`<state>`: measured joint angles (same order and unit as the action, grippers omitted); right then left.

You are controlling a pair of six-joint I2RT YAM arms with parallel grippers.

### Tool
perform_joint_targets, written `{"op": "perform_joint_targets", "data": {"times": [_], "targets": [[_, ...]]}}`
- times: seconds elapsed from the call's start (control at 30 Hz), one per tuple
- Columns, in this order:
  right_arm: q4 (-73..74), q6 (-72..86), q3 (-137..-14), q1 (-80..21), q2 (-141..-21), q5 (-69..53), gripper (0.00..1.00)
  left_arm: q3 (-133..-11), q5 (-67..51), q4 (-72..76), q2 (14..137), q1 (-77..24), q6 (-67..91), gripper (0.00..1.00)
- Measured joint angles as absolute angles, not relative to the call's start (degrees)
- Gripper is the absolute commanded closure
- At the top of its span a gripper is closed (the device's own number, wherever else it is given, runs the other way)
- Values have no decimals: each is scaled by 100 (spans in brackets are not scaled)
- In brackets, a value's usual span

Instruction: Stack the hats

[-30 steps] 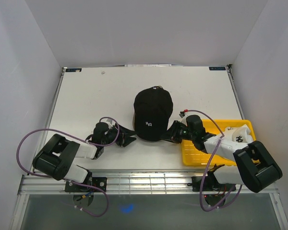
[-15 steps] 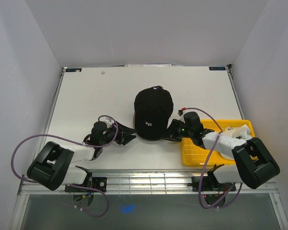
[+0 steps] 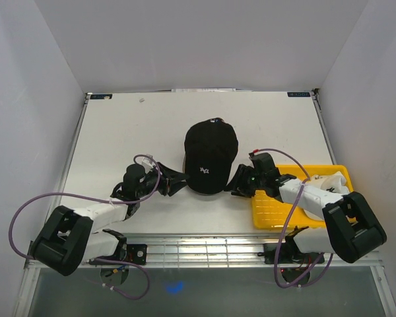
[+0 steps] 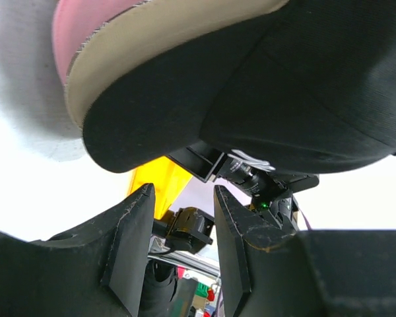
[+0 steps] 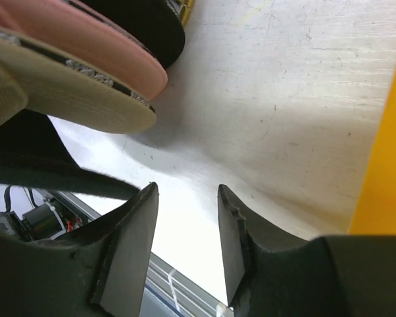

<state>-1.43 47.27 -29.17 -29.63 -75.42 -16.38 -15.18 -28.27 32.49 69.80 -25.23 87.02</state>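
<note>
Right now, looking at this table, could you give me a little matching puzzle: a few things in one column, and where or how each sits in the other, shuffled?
Things:
1. black cap
2. white cap
3. pink cap
4. left end effector

Places or states:
A. in the yellow tray
B. open, just left of the black cap
C. uppermost, white logo showing
D. under the black cap, only its brim showing

Pairs: 1-C, 2-A, 3-D, 4-B

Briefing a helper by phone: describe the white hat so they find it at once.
At the table's near right sits a yellow tray. The white hat lies in its far right end, partly behind the right arm. Unlike the black hat mid-table, it is pale.
</note>
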Motion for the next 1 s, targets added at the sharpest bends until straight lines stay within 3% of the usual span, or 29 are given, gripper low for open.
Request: {"op": "perform_joint_targets", "data": {"times": [0.77, 0.93, 1.0], "targets": [[1938, 4191, -3802, -2958, -5822, -1223, 45, -2705, -2842, 1920, 6093, -2523, 8162, 48], [2873, 3959, -4388, -2891, -5284, -670, 39, -3306, -3000, 1619, 6088, -2523, 7861, 48], [3330, 3898, -4687, -2845, -5157, -294, 31, -3590, -3068, 1525, 6097, -2526, 7712, 48]]}}
